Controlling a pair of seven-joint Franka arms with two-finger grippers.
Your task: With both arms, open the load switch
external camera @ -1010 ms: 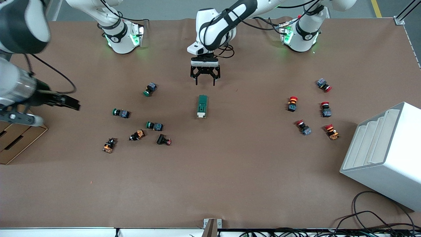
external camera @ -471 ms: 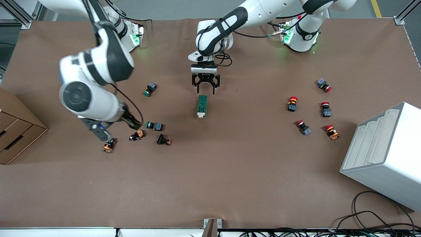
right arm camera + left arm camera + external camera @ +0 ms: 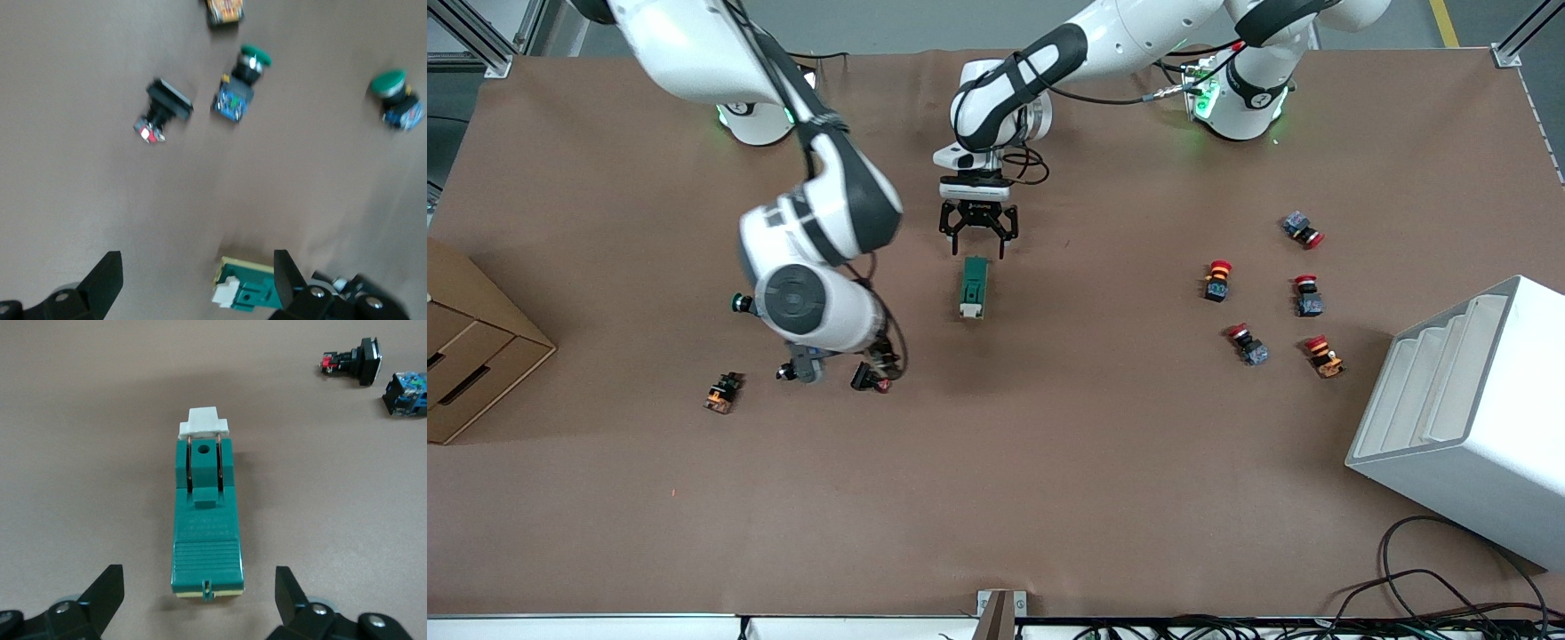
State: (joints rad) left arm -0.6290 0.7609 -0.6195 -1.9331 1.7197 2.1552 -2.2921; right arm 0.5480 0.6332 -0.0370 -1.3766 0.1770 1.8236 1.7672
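Note:
The load switch [image 3: 974, 287] is a dark-green block lying flat mid-table, its white tab [image 3: 969, 311] at the end nearer the front camera. My left gripper [image 3: 978, 242] hangs open just over the switch's other end. In the left wrist view the switch [image 3: 205, 527] lies between and ahead of the spread fingers [image 3: 110, 590], untouched. My right arm's wrist [image 3: 809, 307] hovers over the green buttons and hides its own hand. In the right wrist view the right gripper [image 3: 195, 280] is open and empty, with the switch's tab end [image 3: 230, 293] beside one finger [image 3: 285, 277].
Green and black push buttons [image 3: 869, 380] lie scattered toward the right arm's end. Red ones [image 3: 1216, 279] lie toward the left arm's end. A white slotted rack [image 3: 1467, 418] stands at that end, a cardboard box [image 3: 471, 356] at the right arm's end, and cables [image 3: 1432, 569] along the near edge.
My right arm has swung in from its end of the table to over the green buttons, close to the switch. The left gripper has come down a little toward the switch and its fingers look as wide as before.

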